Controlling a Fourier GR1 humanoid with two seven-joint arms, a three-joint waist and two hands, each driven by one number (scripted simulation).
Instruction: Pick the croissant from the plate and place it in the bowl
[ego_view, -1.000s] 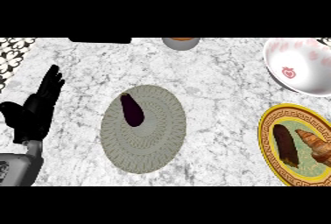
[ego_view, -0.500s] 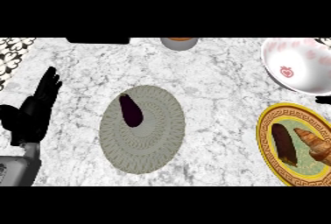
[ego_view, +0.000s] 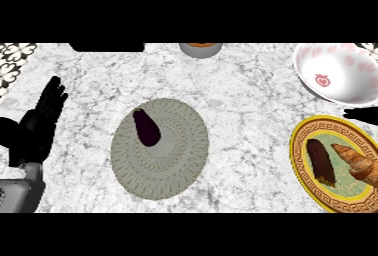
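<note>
Fingers (ego_view: 50, 97) of the left hand (ego_view: 33, 132) are held straight and upward at the view's left edge, at rest. Of the right hand (ego_view: 363, 116) only a dark part is seen at the right edge, between bowl and plate, and whether it is open or closed cannot be told. The croissant (ego_view: 358, 162) is seen lying on the yellow-rimmed plate (ego_view: 297, 152), beside a dark elongated item (ego_view: 321, 160), so nothing of the task is judged done: grasping, lifting and placing are all to come. The white bowl (ego_view: 332, 65) is seen just beyond the plate, holding nothing. Both are cut by the right edge, while open marble counter (ego_view: 244, 100) is offered toward the woven mat (ego_view: 162, 170) and its eggplant (ego_view: 146, 127).
</note>
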